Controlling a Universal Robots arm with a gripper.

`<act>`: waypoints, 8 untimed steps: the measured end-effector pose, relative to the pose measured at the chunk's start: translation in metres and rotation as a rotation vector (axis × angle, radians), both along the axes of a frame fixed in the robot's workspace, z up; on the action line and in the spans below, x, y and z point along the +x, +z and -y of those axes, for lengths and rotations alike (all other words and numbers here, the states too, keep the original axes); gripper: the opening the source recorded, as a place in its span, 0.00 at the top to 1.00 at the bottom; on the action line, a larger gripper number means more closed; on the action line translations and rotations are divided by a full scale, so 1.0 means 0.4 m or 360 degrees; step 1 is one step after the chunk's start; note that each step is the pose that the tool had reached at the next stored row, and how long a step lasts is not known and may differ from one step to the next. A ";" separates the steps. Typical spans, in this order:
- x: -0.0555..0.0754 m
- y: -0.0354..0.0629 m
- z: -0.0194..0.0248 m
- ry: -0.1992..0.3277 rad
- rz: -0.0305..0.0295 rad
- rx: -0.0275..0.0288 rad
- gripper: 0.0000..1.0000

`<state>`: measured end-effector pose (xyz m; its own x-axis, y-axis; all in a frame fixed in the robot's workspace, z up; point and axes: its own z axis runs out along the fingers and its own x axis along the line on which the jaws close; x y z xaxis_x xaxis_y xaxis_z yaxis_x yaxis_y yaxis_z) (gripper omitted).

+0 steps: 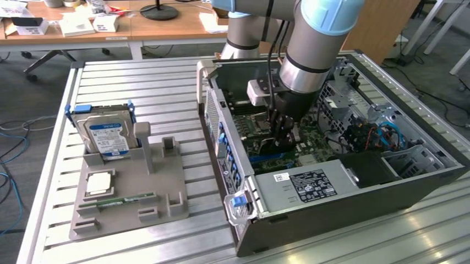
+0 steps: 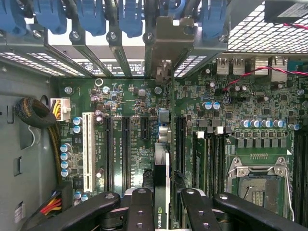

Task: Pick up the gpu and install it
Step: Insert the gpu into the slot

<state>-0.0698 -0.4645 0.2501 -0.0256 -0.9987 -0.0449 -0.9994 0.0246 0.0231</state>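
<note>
Gripper (image 2: 161, 208) pinches gpu (image 2: 161, 163) edge-on over motherboard (image 2: 134, 96). Risk: slight skew and card edge hits board parts, or end bracket (image 2: 162, 43) snags case rear frame (image 2: 86, 53), jamming it.

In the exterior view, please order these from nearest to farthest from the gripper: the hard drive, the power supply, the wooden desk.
1. Power supply: inside the case, close beside the gripper, which holds the gpu.
2. Hard drive: upright in the grey holder, exterior view's left.
3. Wooden desk: behind the table, farthest back.
</note>
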 end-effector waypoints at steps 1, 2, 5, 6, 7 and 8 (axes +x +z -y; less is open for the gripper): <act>0.000 0.000 0.000 -0.0001 0.00000 -0.00001 0.73; 0.000 0.000 0.000 -0.0001 0.00000 -0.00001 0.73; 0.000 -0.001 0.000 -0.0001 -0.00002 -0.00003 0.73; 0.000 -0.002 0.000 -0.0001 -0.00003 -0.00002 0.73; 0.000 -0.003 0.000 -0.0001 -0.00002 -0.00005 0.73; 0.000 -0.003 0.000 -0.0001 -0.00001 -0.00004 0.73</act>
<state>-0.0698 -0.4645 0.2487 -0.0261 -0.9987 -0.0446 -0.9994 0.0251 0.0231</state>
